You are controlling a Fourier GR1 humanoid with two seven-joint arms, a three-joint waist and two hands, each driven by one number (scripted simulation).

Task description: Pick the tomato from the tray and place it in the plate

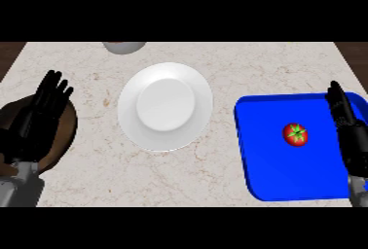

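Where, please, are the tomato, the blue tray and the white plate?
tomato (295, 134), head view, on the blue tray.
blue tray (273, 168), head view, on the right of the counter.
white plate (131, 104), head view, on the counter, left of the tray.

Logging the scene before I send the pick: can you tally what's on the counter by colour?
White: 1, the plate
Blue: 1, the tray
Red: 1, the tomato, lying on the tray
Brown: 1, a round object partly under the left hand
Grey: 1, an object cut off at the far edge
Total: 5
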